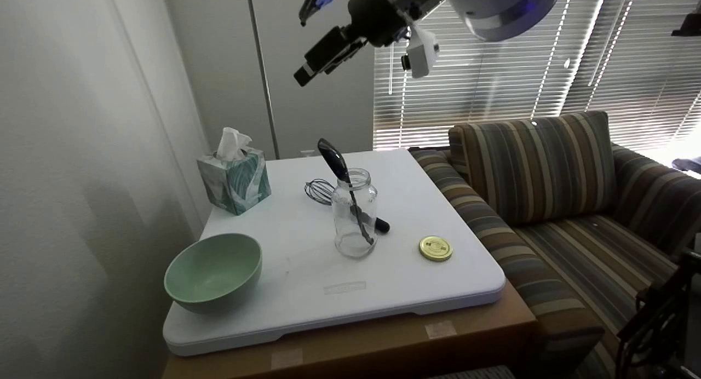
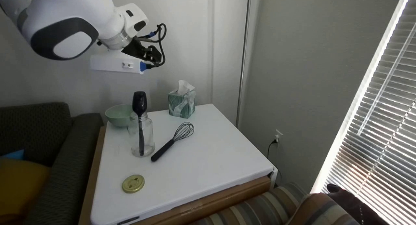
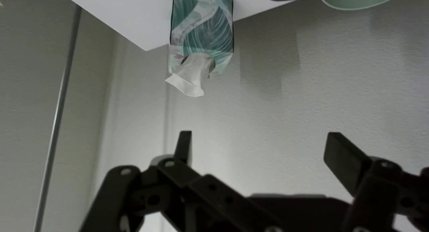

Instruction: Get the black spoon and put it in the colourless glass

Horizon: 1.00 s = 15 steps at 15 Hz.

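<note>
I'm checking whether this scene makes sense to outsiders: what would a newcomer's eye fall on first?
Probably the black spoon, standing handle-down in the colourless glass and jutting well above its rim. The open gripper would likely come next, up in the air and holding nothing. After that, perhaps the gold lid lying flat on the white tabletop apart from the glass, and the pale-green bowl near a corner.

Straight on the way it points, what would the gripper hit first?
Likely the wall, seen through the open gripper in the wrist view; the tissue box looks off that line, though depth is unclear.
</note>
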Available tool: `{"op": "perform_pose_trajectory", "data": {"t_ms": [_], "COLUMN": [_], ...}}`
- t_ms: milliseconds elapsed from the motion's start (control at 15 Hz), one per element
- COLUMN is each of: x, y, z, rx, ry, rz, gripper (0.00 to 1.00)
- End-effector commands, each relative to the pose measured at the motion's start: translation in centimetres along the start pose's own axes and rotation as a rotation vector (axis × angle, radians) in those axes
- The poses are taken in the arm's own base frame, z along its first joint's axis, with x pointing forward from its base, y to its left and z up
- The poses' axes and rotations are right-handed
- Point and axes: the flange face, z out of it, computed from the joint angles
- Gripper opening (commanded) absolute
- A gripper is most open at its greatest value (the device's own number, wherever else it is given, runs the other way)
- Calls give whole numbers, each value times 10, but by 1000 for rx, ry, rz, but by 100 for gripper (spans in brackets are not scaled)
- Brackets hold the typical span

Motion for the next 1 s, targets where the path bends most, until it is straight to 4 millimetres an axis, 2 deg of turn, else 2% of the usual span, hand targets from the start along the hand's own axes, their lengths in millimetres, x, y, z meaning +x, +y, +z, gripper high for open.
{"op": "perform_pose_trajectory", "data": {"t_ms": [0,133,400,533,600,933], "x": [13,0,-7,2,-4,-1], "y": [7,20,51,62,59,56], "z": [-46,-68,-98,-100,-94,-95], "rx": [-86,-127,-190,-235,-208,-212], "ry": [-103,-184,-345,-460,-387,-395], "rz": [26,35,19,14,10,14], "gripper": [100,100,100,100,100,100]}}
